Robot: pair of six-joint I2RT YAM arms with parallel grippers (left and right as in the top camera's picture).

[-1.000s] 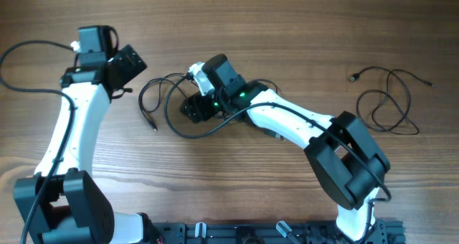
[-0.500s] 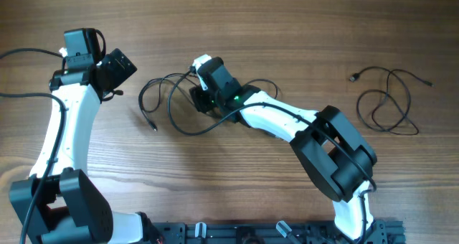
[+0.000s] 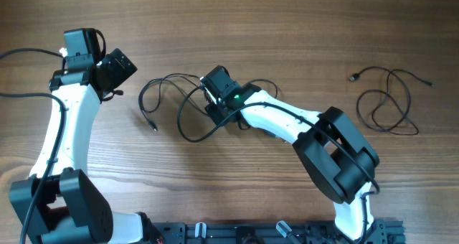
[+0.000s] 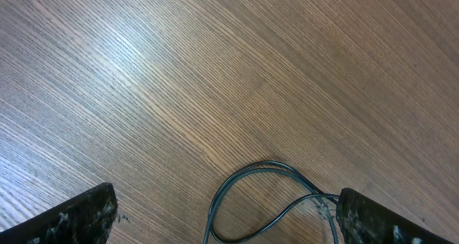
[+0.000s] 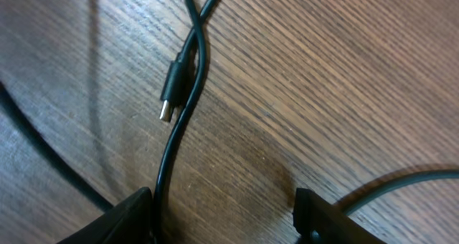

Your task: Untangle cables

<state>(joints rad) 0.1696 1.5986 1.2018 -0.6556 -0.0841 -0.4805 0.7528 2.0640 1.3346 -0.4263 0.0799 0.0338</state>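
Left gripper [image 4: 226,212]: wide, empty, far left.
Right gripper [image 5: 226,209]: wide, over tangled cables [image 3: 171,93], plug [image 5: 173,85] just ahead.
Loose cable [image 3: 391,102]: right, well apart.

Table [image 4: 215,72]: wood-grain top, fine straight lines, smooth, soft sheen under light.
Cables [image 5: 174,136]: black smooth jacket, plastic or rubber, slight gloss.
Plug [image 5: 179,72]: black matt body, bright metal tip.
Left gripper [image 4: 226,201] fingers [image 4: 75,217]: matt black, scuffed, pale specks.
Arm shells [image 3: 68,129]: white glossy plastic.
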